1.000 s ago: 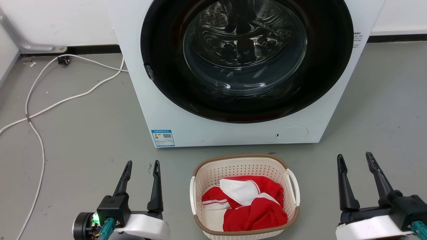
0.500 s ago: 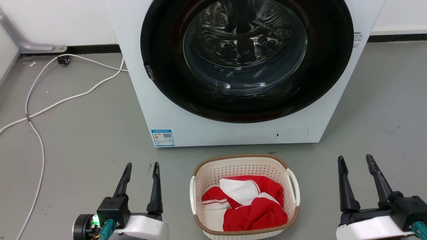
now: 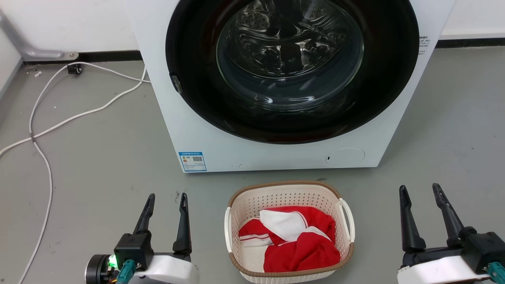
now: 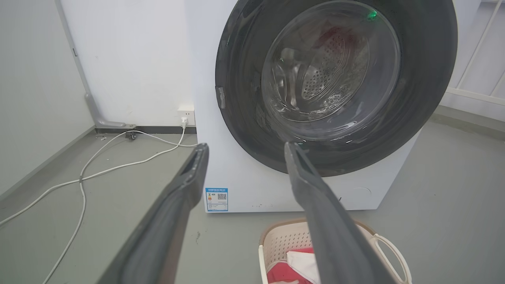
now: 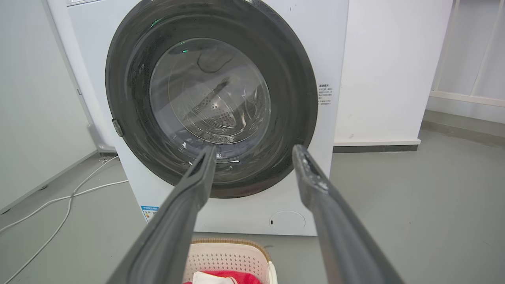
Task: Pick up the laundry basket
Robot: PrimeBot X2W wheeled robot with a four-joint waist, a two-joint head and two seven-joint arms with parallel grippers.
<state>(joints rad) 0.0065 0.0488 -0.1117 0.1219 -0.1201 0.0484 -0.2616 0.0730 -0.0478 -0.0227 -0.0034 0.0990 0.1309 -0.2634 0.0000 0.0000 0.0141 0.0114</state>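
The laundry basket (image 3: 276,197) is set on the grey floor (image 3: 98,165) just in front of the washer (image 3: 197,130). Its far rim is near the machine's base but apart from it. Bare floor is left on both sides. The left fingers (image 3: 182,225) are held over the floor to the basket's left and the right fingers (image 3: 407,221) to its right, each well clear of the rim. Both pairs are spread wide, and nothing is held between them. White cable (image 3: 79,116) is trailed across the floor further left, well apart from the basket.

The basket's near edge is in view just above the bottom of the head view, but the washer's top is cut off by the upper edge. The basket's bottom is mostly covered by red and white cloth (image 3: 307,252); whether this is one garment or several cannot be told. In the left wrist view, part of the basket is hidden behind one finger. The drum's inside is blurred by reflections on the door glass.

One basket is counted, with two white side handles, one washer, and two fingers on each arm.
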